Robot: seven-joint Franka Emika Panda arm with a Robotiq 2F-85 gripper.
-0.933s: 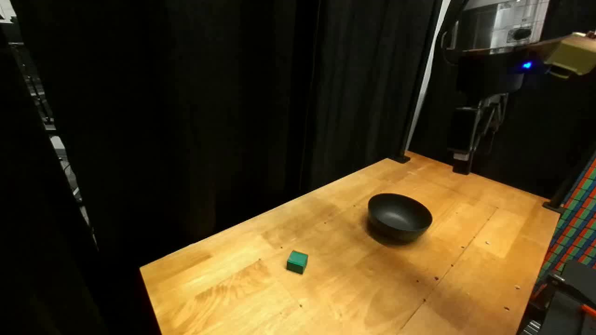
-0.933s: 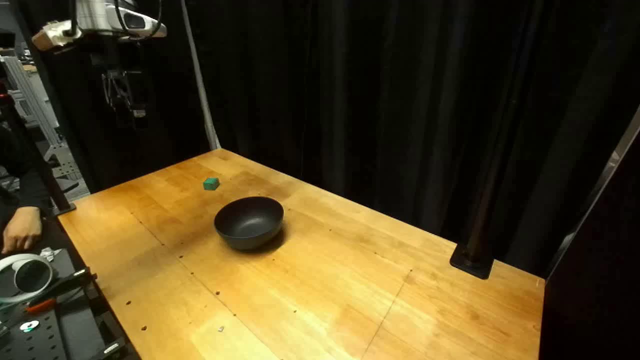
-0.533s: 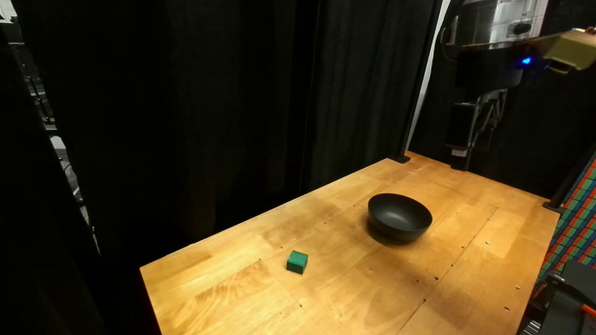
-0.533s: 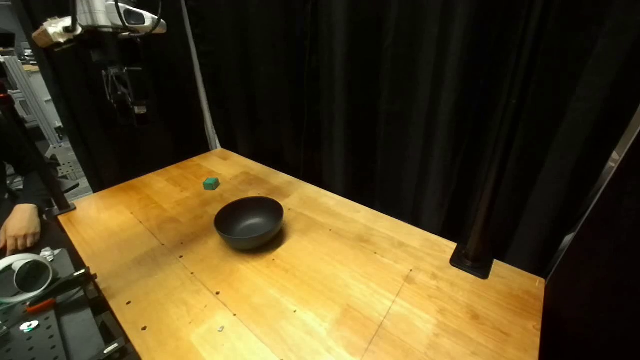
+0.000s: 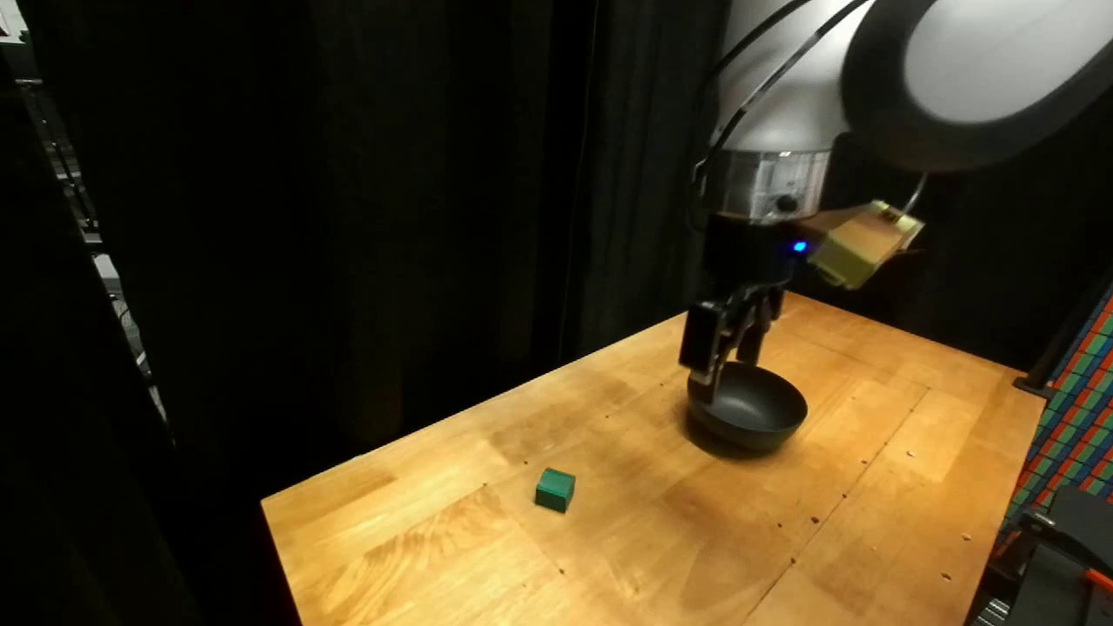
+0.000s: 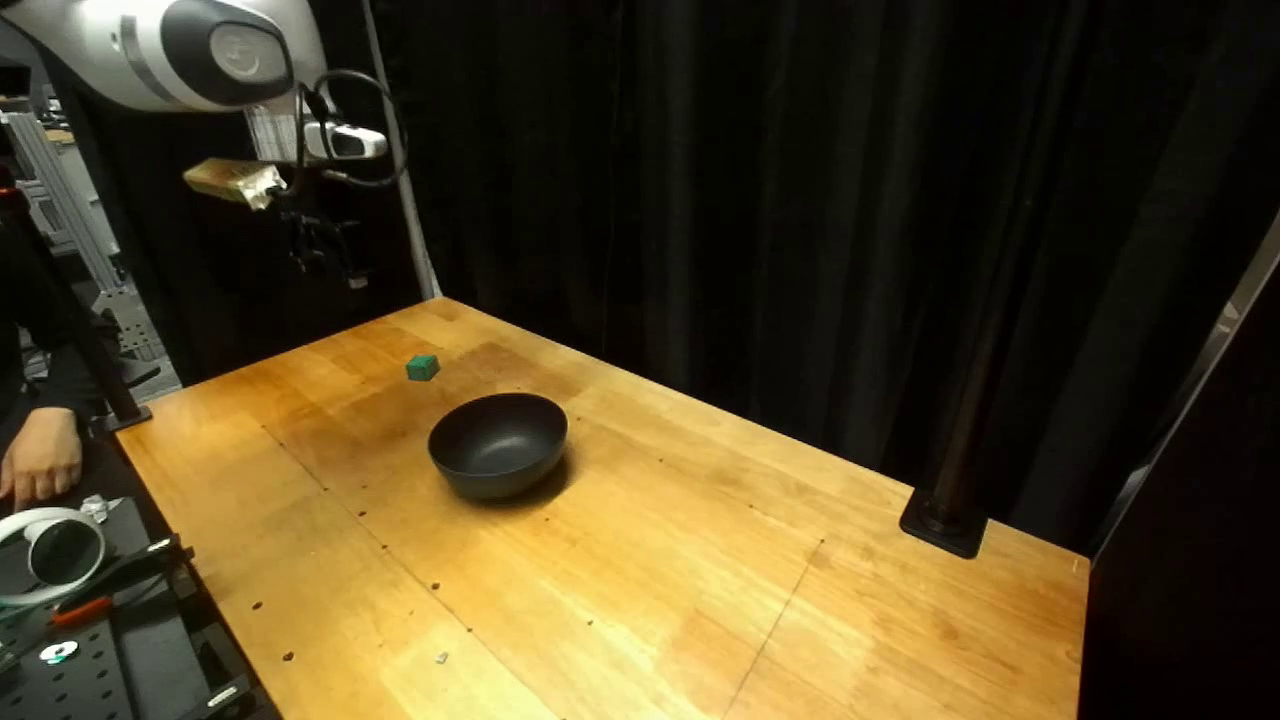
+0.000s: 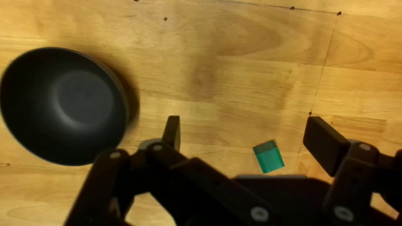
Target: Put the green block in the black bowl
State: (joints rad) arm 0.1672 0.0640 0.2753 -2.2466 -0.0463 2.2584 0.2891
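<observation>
- Wrist view: gripper (image 7: 244, 135) spread wide, green block (image 7: 269, 157) framed between jaws, lower right.
- In an exterior view, black bowl (image 6: 498, 448) shown uncovered, left of centre; gripper-overlapped in wrist view.

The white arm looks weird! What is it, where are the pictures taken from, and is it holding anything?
The white arm belongs to a robot. At its end are two black jaws, a bit like a thumb and finger for pinching. Two pictures are taken from outside the robot, and the third, the wrist view, is taken from the arm itself, looking down past its jaws. On the wooden table lie a small green block and, apart from it, a round black bowl. The jaws stand wide open and hold nothing. The job is to put the block in the bowl.
</observation>
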